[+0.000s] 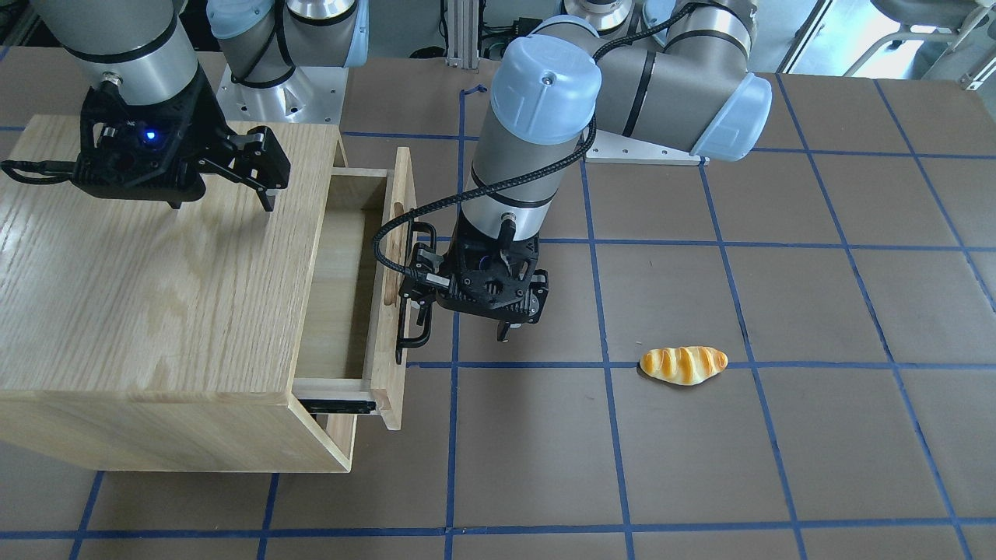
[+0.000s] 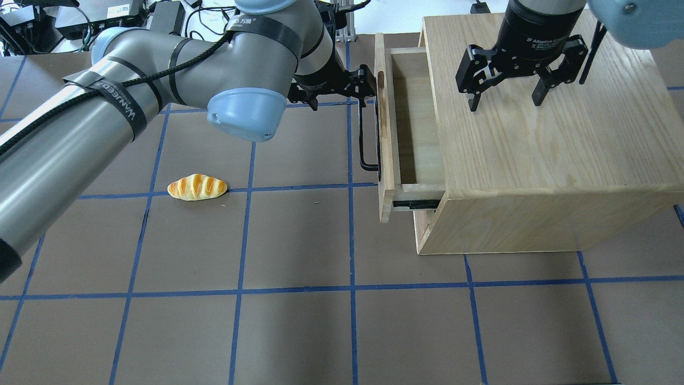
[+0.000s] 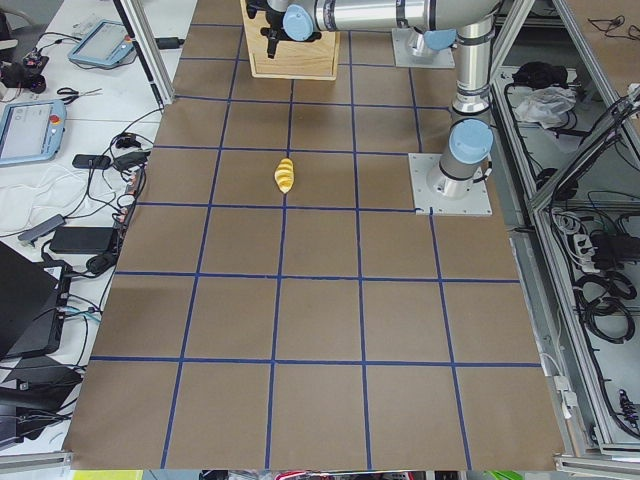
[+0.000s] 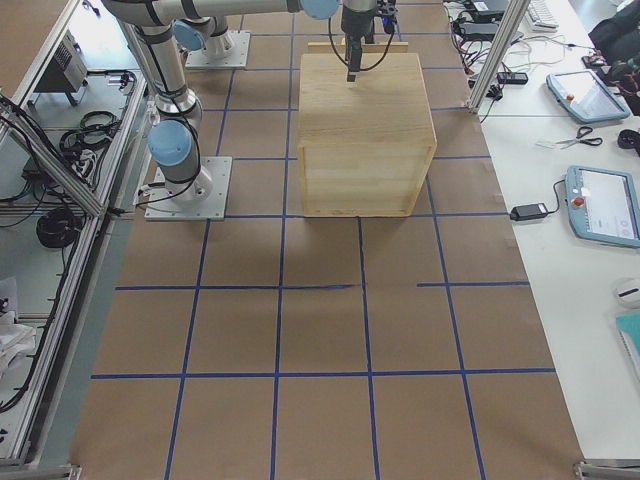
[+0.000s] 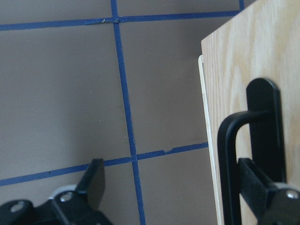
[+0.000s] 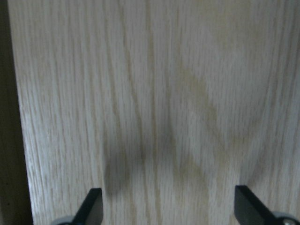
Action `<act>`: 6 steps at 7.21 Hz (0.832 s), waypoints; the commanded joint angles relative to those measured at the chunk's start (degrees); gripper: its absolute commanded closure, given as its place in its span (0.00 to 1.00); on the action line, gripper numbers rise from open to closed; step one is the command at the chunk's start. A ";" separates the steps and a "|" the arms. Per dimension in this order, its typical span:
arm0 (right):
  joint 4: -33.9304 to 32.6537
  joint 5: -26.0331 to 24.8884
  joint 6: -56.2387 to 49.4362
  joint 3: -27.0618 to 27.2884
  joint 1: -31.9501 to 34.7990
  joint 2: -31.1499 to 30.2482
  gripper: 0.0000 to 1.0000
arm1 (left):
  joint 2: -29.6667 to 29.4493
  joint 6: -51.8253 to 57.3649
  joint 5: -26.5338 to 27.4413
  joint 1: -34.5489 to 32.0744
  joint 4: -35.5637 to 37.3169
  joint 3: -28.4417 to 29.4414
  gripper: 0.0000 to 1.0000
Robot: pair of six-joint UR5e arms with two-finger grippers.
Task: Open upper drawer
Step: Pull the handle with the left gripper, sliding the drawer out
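One brown table [image 2: 299,331], upper drawer [image 2: 419,139] open

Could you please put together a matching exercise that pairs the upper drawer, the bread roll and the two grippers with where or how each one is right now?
Things
1. upper drawer
2. bread roll
3. left gripper
4. right gripper

States
A. open, above the top of the cabinet
B. lying on the table, well away from the cabinet
C. pulled partly out of the cabinet
D. open, at the black handle

Pairs: 1-C, 2-B, 3-D, 4-A
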 commanded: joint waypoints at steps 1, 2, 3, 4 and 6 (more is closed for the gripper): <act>0.00 0.00 -0.06 -0.02 0.00 0.00 0.00 | 0.22 1.99 0.25 0.17 -0.12 0.03 0.00; 0.00 0.00 -0.06 0.07 0.00 0.00 0.00 | 0.13 2.09 0.26 0.17 -0.20 0.03 0.00; 0.00 0.00 -0.06 -0.02 0.00 0.00 0.00 | 0.22 2.09 0.26 0.78 -0.29 -0.06 0.00; 0.00 0.00 0.03 0.07 0.00 0.00 0.00 | 0.39 2.27 0.17 1.83 -1.68 0.03 0.00; 0.00 0.00 0.03 -0.02 0.00 0.00 0.00 | 0.48 3.76 0.17 1.92 -1.87 0.03 0.00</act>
